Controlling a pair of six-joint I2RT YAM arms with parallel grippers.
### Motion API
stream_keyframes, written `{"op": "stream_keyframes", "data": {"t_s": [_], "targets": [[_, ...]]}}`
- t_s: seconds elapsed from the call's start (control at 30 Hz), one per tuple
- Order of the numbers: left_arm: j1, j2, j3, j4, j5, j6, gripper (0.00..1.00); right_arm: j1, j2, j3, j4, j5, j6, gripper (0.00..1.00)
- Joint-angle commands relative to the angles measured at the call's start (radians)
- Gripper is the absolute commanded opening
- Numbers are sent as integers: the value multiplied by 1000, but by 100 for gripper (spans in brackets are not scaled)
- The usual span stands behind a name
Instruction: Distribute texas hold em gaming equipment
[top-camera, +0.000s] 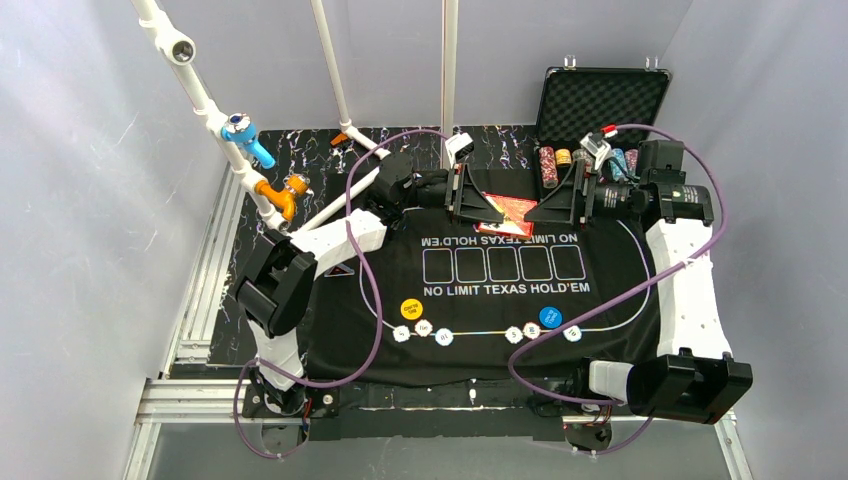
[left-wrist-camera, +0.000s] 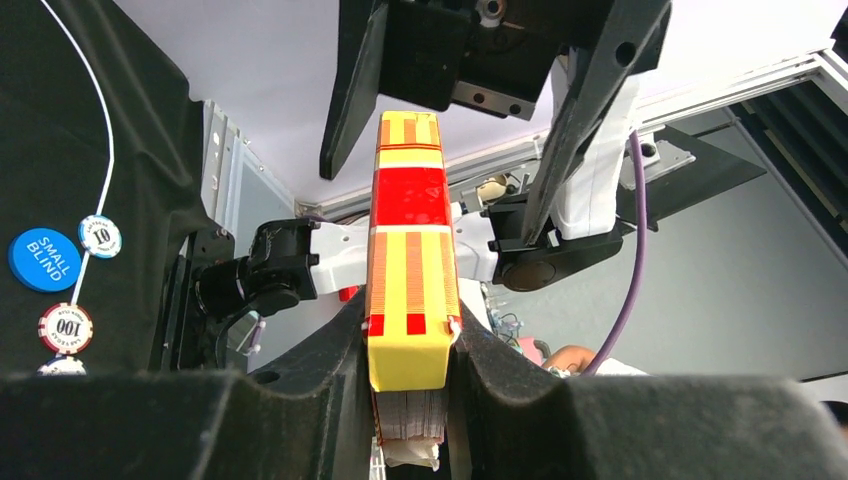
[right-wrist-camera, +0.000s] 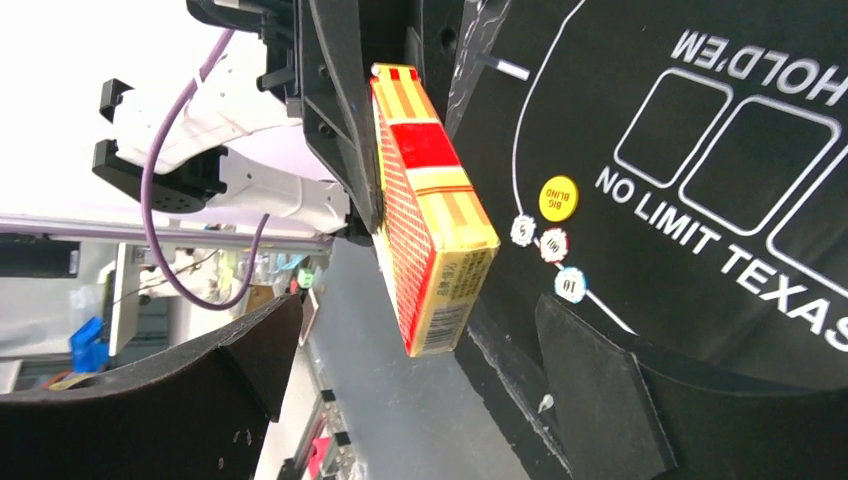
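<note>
Left gripper (left-wrist-camera: 410, 345): narrowly parted, pinching card box (left-wrist-camera: 410, 200), far side of mat (top-camera: 620, 270) | right gripper (right-wrist-camera: 420, 320): spread wide, flanking card box, no contact

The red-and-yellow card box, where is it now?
In the top view the card box is at the mat's far edge, clamped in the left gripper, facing the open right gripper.

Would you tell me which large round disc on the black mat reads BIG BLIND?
The yellow round disc, left in the top view; the blue round disc reads SMALL BLIND.
</note>
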Motion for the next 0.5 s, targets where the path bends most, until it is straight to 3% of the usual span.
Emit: {"op": "stream_keyframes", "data": {"t_s": [0.0, 0.13, 0.3, 0.47], "targets": [[6, 4, 33, 105, -29, -30, 0, -4, -15, -81, 90, -86, 67, 94], [6, 15, 36, 124, -41, -44, 0, -6, -25, -134, 145, -95, 105, 89], [6, 17, 32, 128, -46, -48, 0, -13, -41, -177, 248, -67, 186, 72], [5, 20, 38, 128, -50, -48, 0, -18, -31, -185, 307, -66, 236, 67]]}}
